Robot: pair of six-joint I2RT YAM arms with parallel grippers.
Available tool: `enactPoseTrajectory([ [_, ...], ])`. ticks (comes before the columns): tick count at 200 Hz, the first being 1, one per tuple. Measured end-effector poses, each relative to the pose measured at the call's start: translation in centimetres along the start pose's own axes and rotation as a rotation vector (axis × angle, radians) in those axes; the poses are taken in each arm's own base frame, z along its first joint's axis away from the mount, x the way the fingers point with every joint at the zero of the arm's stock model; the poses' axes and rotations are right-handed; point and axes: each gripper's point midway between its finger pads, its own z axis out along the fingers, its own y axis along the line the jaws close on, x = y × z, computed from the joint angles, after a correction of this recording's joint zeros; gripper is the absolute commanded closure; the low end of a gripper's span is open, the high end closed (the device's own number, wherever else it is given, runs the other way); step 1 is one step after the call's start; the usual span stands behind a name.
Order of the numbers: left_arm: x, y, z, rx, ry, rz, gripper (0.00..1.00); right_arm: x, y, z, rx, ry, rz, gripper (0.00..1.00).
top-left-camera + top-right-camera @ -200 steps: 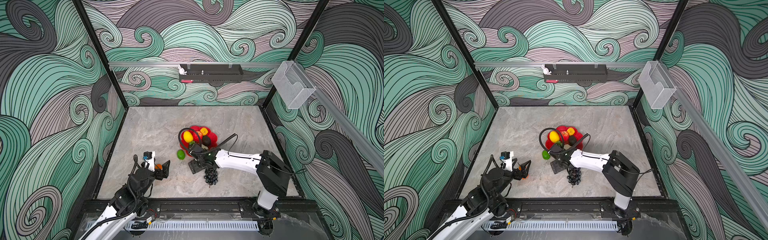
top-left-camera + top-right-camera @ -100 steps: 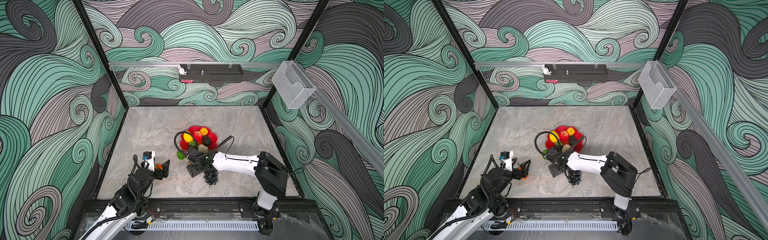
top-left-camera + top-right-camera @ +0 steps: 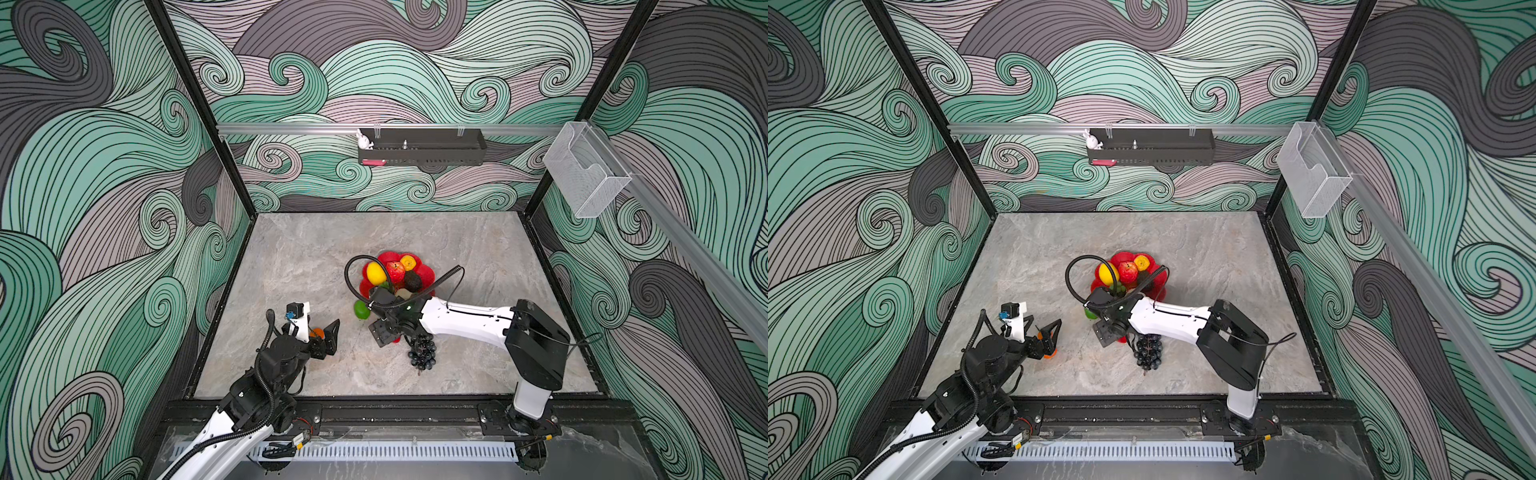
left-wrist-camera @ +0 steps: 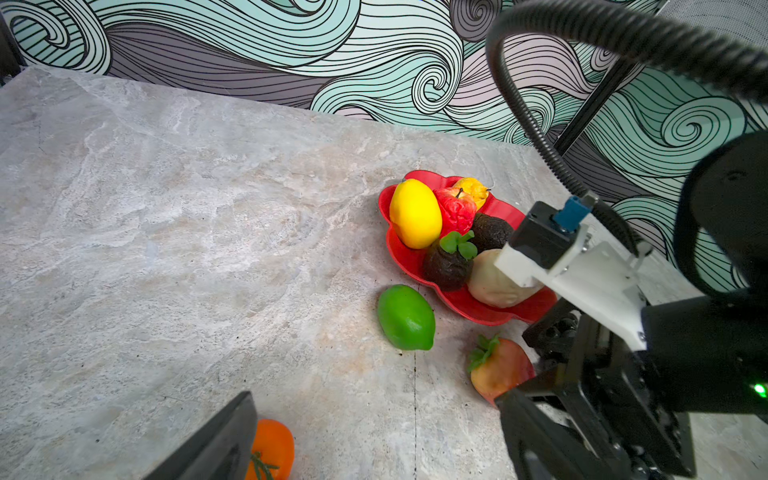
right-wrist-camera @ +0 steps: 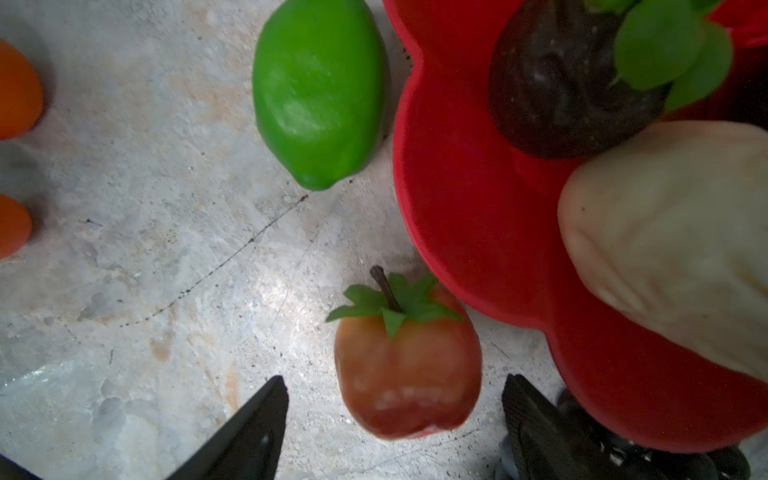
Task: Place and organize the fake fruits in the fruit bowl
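— Which step is this?
— Picking up the strawberry (image 5: 407,374). It lies on the desk (image 3: 311,257) just beside the fruit bowl (image 3: 427,274), mid-frame in a top view. The right fingers (image 5: 249,436) straddle it, wide apart and holding nothing.
— And next?
— Probably lower, close, then lift it into the bowl. The left fingers (image 4: 216,444) gape empty beside an orange (image 4: 270,449).

The glossy red flower-shaped plastic bowl (image 4: 482,313) held a bright yellow plastic lemon (image 4: 415,214), a red plastic apple (image 4: 455,208), two dark brown rough avocados (image 4: 446,268) and a cream lumpy fruit (image 4: 494,286). At its near left lay a vivid green plastic lime (image 4: 405,318); nearer still, a red-orange plastic strawberry (image 5: 407,365) with a green leafy cap and a blue-black grape bunch (image 3: 422,353). The stone-look tabletop (image 3: 311,257) was veined grey; the printed walls (image 3: 374,75) swirled teal, mauve and charcoal.
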Motion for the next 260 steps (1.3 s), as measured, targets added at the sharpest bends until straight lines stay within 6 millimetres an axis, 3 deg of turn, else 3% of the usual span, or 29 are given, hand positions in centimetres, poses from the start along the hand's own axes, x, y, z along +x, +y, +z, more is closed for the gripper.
enactPoseTrajectory([
  [65, 0.0, 0.0, 0.0, 0.0, 0.0, 0.0, 0.06, 0.5, -0.7, 1.8, 0.041, 0.063, -0.029, 0.23],
  [136, 0.0, 0.0, 0.1, 0.0, 0.001, 0.0, 0.06, 0.0, -0.5, 1.7, 0.038, 0.062, -0.037, 0.41],
  [192, 0.1, 0.0, 0.2, -0.002, 0.005, 0.002, 0.06, 0.0, -0.4, 1.4, 0.03, 0.061, -0.037, 0.44],
  [224, 0.2, -0.2, 0.3, 0.002, 0.011, 0.008, 0.06, -0.5, 0.2, -1.0, -0.03, 0.023, -0.025, 0.44],
  [260, 0.3, -1.1, 0.6, 0.049, 0.015, 0.024, 0.06, -2.4, 0.2, -7.1, -0.121, -0.124, 0.03, 0.44],
])
